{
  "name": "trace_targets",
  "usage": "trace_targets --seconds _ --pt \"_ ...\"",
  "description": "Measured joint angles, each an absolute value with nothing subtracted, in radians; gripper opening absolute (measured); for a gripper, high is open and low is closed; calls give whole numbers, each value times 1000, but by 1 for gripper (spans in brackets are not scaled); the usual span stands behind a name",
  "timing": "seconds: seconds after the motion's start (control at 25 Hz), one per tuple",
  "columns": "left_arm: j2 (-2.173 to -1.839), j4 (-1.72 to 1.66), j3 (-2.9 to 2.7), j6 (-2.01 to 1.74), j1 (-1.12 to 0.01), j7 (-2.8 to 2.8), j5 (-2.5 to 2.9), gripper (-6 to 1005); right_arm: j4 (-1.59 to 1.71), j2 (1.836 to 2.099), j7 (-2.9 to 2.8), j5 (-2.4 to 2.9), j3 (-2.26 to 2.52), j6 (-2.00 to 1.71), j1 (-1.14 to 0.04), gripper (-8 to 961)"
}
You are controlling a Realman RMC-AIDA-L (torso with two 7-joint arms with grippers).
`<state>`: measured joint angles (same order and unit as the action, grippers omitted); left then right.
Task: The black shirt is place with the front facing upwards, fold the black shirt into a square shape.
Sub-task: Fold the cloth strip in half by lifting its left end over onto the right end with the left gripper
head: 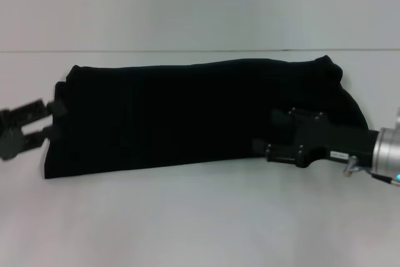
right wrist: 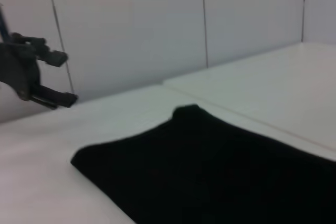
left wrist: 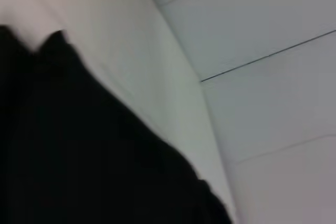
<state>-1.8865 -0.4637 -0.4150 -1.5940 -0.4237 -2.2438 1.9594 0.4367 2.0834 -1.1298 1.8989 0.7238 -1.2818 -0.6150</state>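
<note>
Left gripper (head: 55, 120) sits at the black shirt (head: 187, 114)'s left end, fingers parted, nothing clearly pinched. Right gripper (head: 275, 132) rests over the shirt's right end; it's open, not gripping. The shirt lies as a long folded band across the white table (head: 200, 223), bare surface along the near edge.

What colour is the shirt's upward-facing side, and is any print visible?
Plain black, no print visible on the shirt; the head view shows it best.

Black shirt (left wrist: 89, 150) — on white table (left wrist: 157, 66)
</note>
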Motion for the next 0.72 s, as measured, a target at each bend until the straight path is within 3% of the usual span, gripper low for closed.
trace_targets --seconds 0.12,0.72 --pt "-1894 -475 -414 -1558 -405 -2234 2012 807 415 2093 -1117 1905 727 -1243 -625 848" --pt "-1890 -460 -419 -1408 -404 -2387 2148 800 400 2092 -1112 1901 729 -1227 -636 847"
